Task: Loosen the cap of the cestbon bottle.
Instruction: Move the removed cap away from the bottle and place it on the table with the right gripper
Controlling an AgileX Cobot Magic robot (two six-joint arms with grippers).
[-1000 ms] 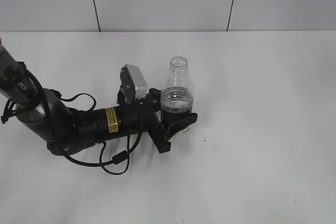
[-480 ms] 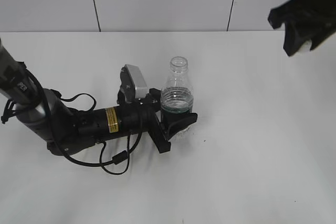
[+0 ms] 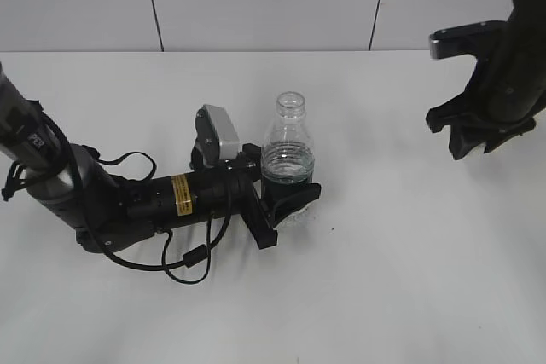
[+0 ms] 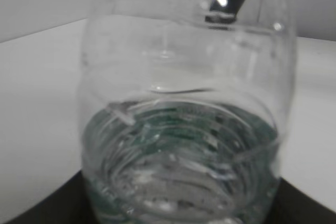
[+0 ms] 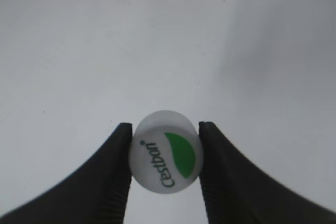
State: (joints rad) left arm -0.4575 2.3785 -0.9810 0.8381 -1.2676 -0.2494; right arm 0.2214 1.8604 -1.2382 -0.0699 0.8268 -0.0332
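The small round white plastic cap is off, pinched between the right gripper's jaws, well apart from the open-necked clear plastic cestbon bottle clamped in the left gripper, so only setting it down seems left.

- Cap: small round white disc, its top face turned toward the camera, printed with a green leaf-shaped mark and the green word "Cestbon".
- Right gripper: two black ribbed fingers, one on each side of the cap, both pressed against its rim.
- Table: plain pale surface filling the view behind and above the cap; a soft shadow darkens the area up and to the right of the cap.
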